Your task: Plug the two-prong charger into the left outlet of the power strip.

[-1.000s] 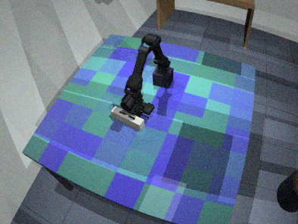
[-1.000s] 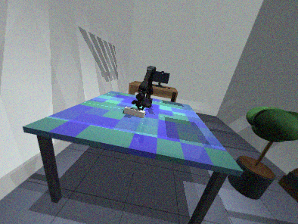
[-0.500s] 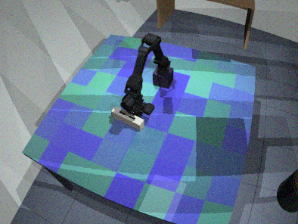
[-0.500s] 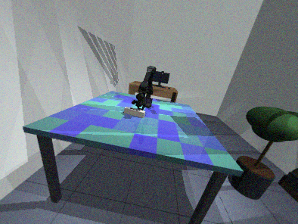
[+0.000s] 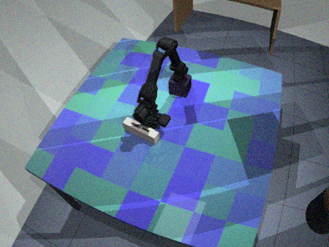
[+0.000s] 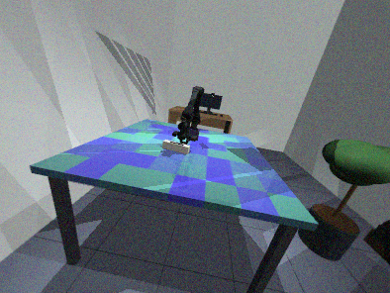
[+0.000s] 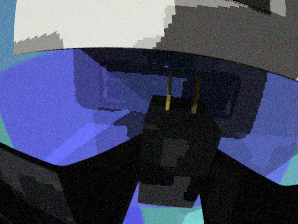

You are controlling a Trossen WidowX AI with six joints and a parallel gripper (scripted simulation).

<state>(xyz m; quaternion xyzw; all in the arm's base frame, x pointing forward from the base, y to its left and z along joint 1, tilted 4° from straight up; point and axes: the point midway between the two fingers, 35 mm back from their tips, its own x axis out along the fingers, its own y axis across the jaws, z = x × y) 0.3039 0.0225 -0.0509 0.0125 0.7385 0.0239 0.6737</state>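
Note:
The white power strip (image 5: 154, 138) (image 6: 176, 146) (image 7: 100, 27) lies on the table, with dark outlet areas on its top in the top view. Its pale body fills the top of the wrist view. My gripper (image 5: 149, 123) (image 6: 184, 142) (image 7: 172, 144) is at the strip's arm-facing side, shut on the black charger (image 7: 177, 132). Two gold prongs (image 7: 168, 99) (image 7: 195, 99) point toward the strip; both show outside any outlet. Their tips appear below the strip's edge in the wrist view. The gap between prongs and strip is hard to judge. The arm hides the charger in the top and exterior views.
The arm's base (image 5: 179, 85) stands behind the strip on the patchwork table (image 5: 142, 179) (image 6: 144, 173). Light streaks and dark shadows cross the tabletop. A wooden desk with a monitor (image 6: 211, 101) and a potted plant (image 6: 358, 160) stand away from the table.

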